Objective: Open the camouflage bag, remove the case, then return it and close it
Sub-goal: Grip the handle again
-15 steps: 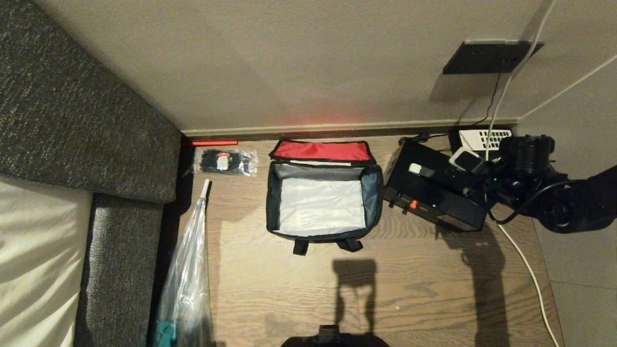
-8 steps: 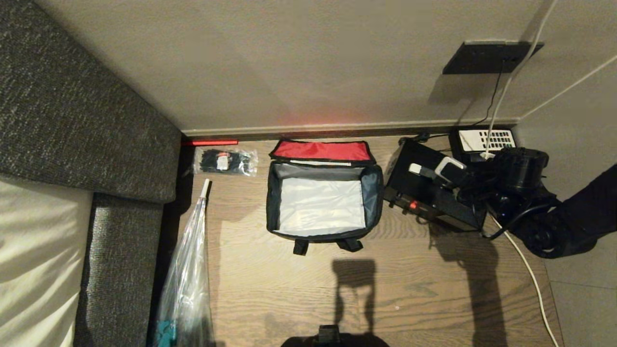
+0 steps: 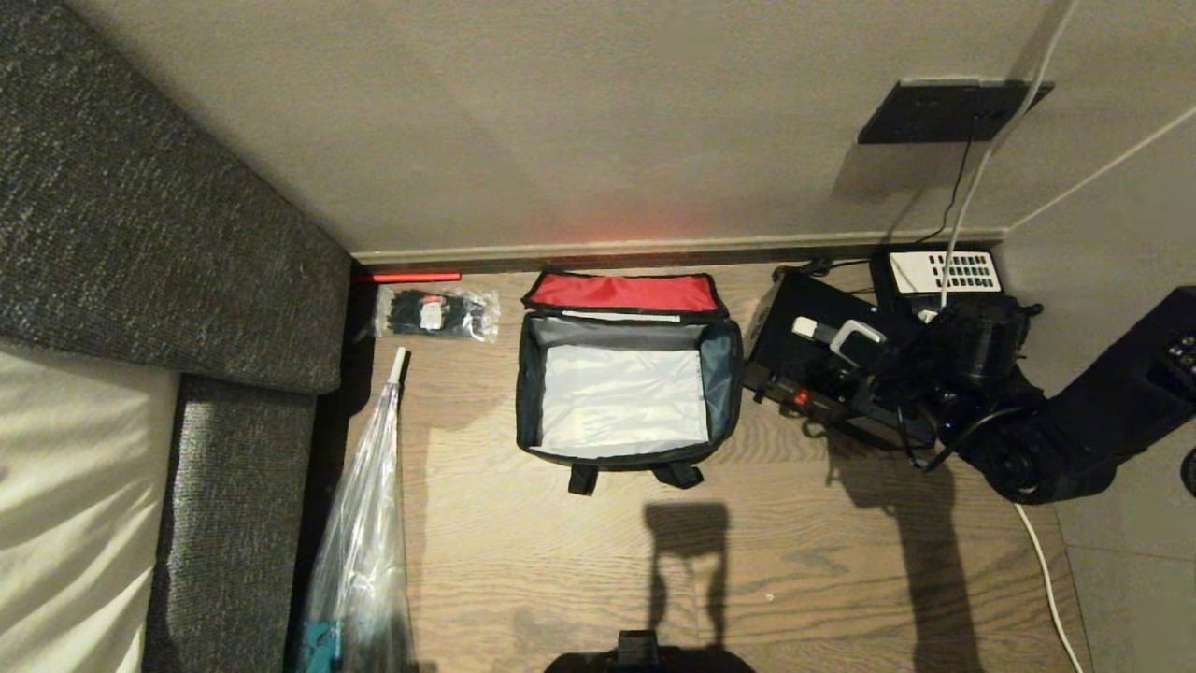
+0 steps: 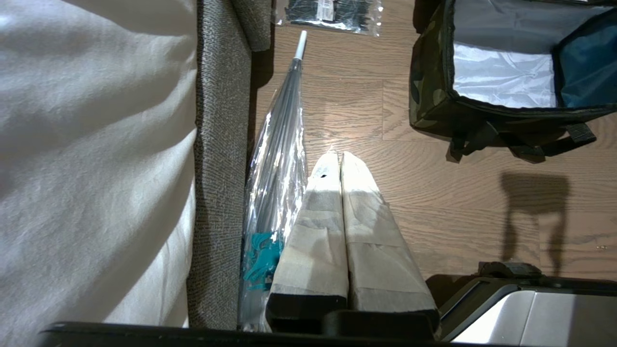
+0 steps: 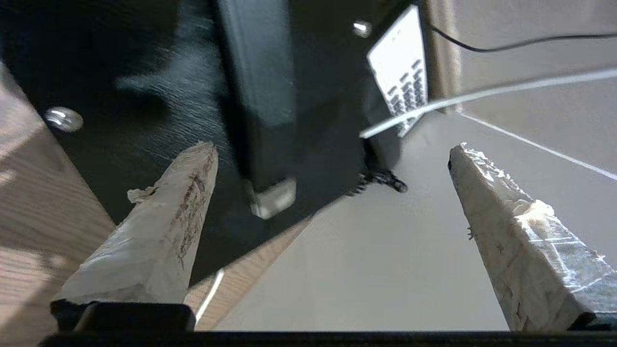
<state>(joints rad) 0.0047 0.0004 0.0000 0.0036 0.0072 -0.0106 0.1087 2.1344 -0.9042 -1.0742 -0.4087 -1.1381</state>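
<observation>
The right gripper stands with its jaws wide apart and nothing held between them. One taped finger lies over the top of the black case; the other finger hangs past the case's end, in front of the grey side wall, so the case's end corner falls in the gap between the two. Whether the nearer finger touches the lid cannot be told. Beyond the jaws a black telephone with a white keypad sits against the wall, and a white cable crosses in front of the tips.

In the head view the right gripper reaches in over the case, which lies on the wooden floor just beside the open bag, with a small red mark on its long front side. Its long axis runs slantwise, one end toward the bag and wall, the other toward the arm.

The bag stands upright with its mouth up, red-lined lid folded back toward the wall, long axis along the wall.

The left gripper hangs with its jaws pressed together, empty, above the floor beside a wrapped umbrella, the bag well ahead of its tips.
</observation>
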